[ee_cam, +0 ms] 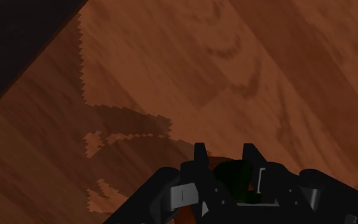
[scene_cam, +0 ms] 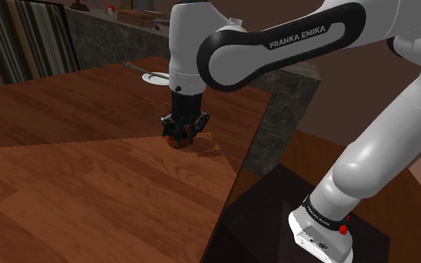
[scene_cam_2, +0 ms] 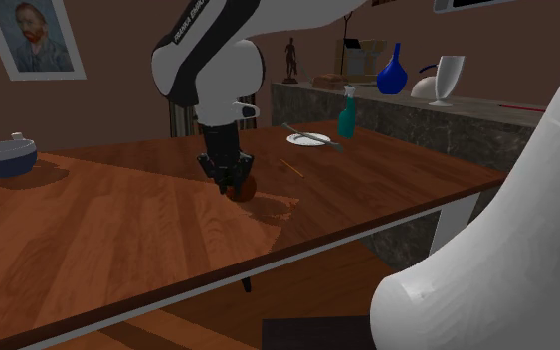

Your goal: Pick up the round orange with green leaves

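shoulder: beside stand [scene_cam: 265, 224], down over surface [scene_cam: 89, 187] | second exterior: low, across same surface | wrist: on claw [ee_cam: 225, 150], close

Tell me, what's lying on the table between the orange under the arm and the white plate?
A small thin stick lies on the wood between the orange and the plate, seen in the second exterior view.

Orange [scene_cam: 174, 142] mostly hidden under tool [scene_cam: 180, 134]; bowl [scene_cam_2: 1, 158] cut by second exterior view's left edge.
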